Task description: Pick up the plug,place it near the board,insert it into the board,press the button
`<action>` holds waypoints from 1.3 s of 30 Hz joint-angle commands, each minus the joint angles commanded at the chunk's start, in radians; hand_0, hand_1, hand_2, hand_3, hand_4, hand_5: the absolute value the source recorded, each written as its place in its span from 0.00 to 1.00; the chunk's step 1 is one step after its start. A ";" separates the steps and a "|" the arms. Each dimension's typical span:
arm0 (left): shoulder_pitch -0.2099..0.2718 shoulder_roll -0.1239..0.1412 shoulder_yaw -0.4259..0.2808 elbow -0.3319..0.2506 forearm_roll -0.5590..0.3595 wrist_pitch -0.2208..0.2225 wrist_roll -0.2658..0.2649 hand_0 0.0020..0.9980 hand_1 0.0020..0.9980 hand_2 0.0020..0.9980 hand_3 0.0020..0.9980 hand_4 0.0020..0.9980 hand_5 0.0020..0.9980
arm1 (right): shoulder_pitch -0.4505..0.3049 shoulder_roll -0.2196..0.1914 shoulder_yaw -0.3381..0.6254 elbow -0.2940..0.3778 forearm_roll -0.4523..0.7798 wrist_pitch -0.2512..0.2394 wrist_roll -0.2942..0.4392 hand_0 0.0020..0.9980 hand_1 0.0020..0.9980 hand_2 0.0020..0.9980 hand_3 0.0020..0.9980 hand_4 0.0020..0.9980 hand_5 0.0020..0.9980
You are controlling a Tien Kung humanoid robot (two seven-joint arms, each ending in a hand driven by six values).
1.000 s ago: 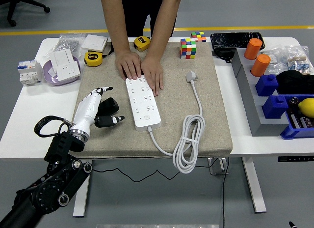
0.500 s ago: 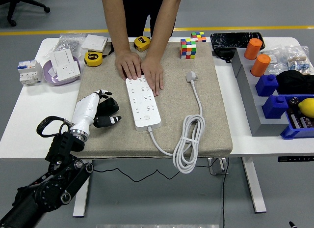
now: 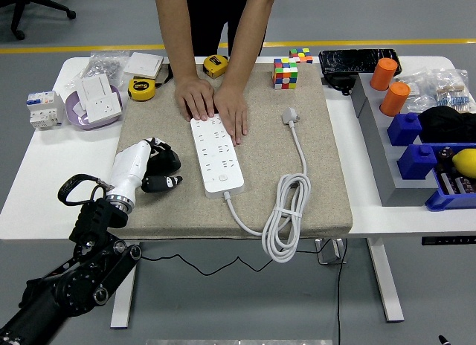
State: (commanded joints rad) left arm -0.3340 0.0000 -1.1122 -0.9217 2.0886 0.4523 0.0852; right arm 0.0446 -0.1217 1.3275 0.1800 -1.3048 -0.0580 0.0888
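Left hand (image 3: 149, 166) on beige mat (image 3: 327, 204), fingers curled together, gripping nothing, at 9 o'clock of the white board (image 3: 216, 155). Person's two hands (image 3: 214, 102) press flat on the board's 12 o'clock end. Plug (image 3: 290, 116) lies loose at the board's 2 o'clock, cable coiled below.

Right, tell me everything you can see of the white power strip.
The power strip is a long white plastic bar with rows of sockets on top and a round button near its near end. It lies flat on the beige mat, running away from the robot, slightly angled. A person's hands press flat on its far end. A white cable leaves its near end, coils at the mat's front edge, and ends in the plug, which lies unplugged to the strip's right.
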 joint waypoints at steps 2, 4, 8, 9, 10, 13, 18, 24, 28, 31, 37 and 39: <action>0.000 0.000 -0.002 0.006 0.001 0.002 -0.002 0.67 0.67 0.59 0.58 0.90 0.16 | 0.000 0.000 -0.001 0.000 0.000 0.000 0.000 0.95 0.86 0.80 0.80 1.00 1.00; -0.002 0.000 -0.005 0.015 0.002 0.005 -0.005 0.67 0.67 0.59 0.58 0.90 0.16 | 0.000 0.000 -0.002 0.000 0.000 0.001 0.000 0.95 0.86 0.80 0.80 1.00 1.00; -0.007 0.000 -0.011 0.030 0.006 0.016 -0.013 0.64 0.62 0.54 0.55 0.84 0.14 | 0.001 -0.001 -0.003 0.000 0.001 0.001 0.001 0.95 0.86 0.80 0.80 1.00 1.00; -0.010 0.000 -0.012 0.035 0.005 0.021 -0.019 0.64 0.62 0.54 0.55 0.84 0.14 | 0.001 -0.001 -0.004 0.000 0.001 0.001 0.001 0.95 0.86 0.80 0.80 1.00 1.00; -0.012 0.000 -0.013 0.039 0.005 0.024 -0.023 0.64 0.62 0.54 0.55 0.84 0.14 | 0.002 -0.001 -0.003 0.000 0.001 0.001 0.001 0.95 0.86 0.80 0.80 1.00 1.00; -0.021 0.000 -0.017 0.053 0.010 0.039 -0.036 0.64 0.62 0.54 0.55 0.84 0.14 | 0.004 -0.001 -0.003 0.000 0.001 0.001 0.001 0.95 0.86 0.80 0.80 1.00 1.00; -0.033 0.000 -0.023 0.069 0.026 0.043 -0.040 0.59 0.52 0.48 0.52 0.69 0.09 | 0.006 -0.002 -0.001 0.000 0.001 0.000 0.001 0.94 0.86 0.80 0.80 1.00 1.00; -0.067 0.000 0.019 0.095 0.003 0.002 -0.063 0.54 0.50 0.45 0.50 0.63 0.04 | 0.008 -0.001 0.002 0.000 0.000 0.000 0.000 0.94 0.86 0.80 0.80 1.00 1.00; -0.117 0.041 0.107 0.088 -0.046 -0.021 -0.068 0.54 0.50 0.44 0.48 0.62 0.02 | 0.010 -0.003 0.004 0.000 0.002 -0.001 0.001 0.94 0.86 0.80 0.80 1.00 1.00; -0.165 0.082 0.184 0.070 -0.099 -0.026 -0.067 0.54 0.50 0.44 0.48 0.62 0.02 | 0.010 -0.004 0.011 0.000 -0.001 -0.002 -0.001 0.94 0.86 0.80 0.80 1.00 1.00; -0.292 0.163 0.366 0.046 -0.186 -0.041 -0.068 0.53 0.50 0.44 0.48 0.58 0.00 | 0.014 -0.003 0.007 0.000 0.010 -0.001 -0.001 0.94 0.86 0.80 0.80 1.00 1.00; -0.328 0.183 0.420 0.040 -0.195 -0.045 -0.069 0.53 0.50 0.43 0.48 0.57 0.00 | 0.016 -0.004 0.002 0.000 0.018 0.000 0.001 0.94 0.85 0.80 0.80 1.00 1.00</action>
State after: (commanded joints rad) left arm -0.6625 0.1832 -0.6926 -0.8820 1.8935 0.4073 0.0163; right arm 0.0610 -0.1256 1.3291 0.1800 -1.2869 -0.0582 0.0898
